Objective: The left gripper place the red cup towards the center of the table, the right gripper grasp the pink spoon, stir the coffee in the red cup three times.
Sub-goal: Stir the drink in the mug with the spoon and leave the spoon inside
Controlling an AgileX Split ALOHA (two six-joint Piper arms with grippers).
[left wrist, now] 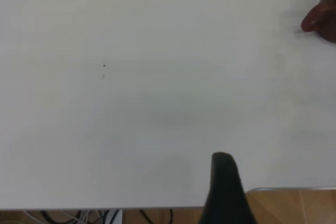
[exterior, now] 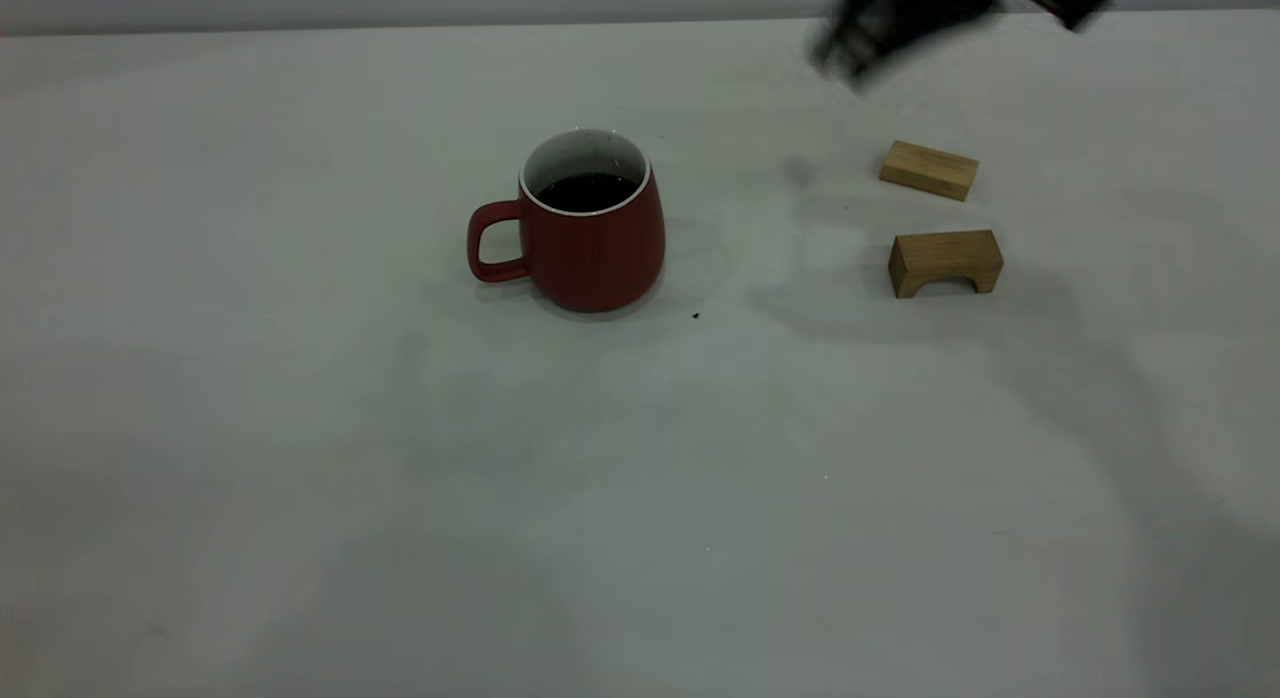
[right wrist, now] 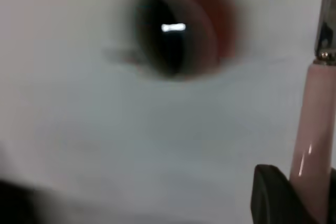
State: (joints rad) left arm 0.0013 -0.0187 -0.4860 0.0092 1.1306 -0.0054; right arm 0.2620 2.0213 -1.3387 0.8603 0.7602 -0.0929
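Observation:
The red cup (exterior: 590, 248) stands upright near the middle of the table (exterior: 300, 428), its handle pointing to the exterior view's left. Dark coffee (exterior: 587, 191) fills it partway. My right gripper (exterior: 860, 38) hangs blurred above the far right of the table, up and to the right of the cup. In the right wrist view this gripper (right wrist: 310, 187) is shut on the pink spoon (right wrist: 310, 129), whose metal neck points to the top of the view, right of the cup (right wrist: 223, 19). The left gripper (left wrist: 223, 182) sits over the table's edge, away from the cup (left wrist: 321, 19).
Two tan wooden blocks lie right of the cup: a flat one (exterior: 929, 169) farther back and an arch-shaped one (exterior: 945, 261) nearer. A small dark speck (exterior: 696, 316) lies by the cup's base. A wooden floor (left wrist: 294, 205) shows beyond the table edge.

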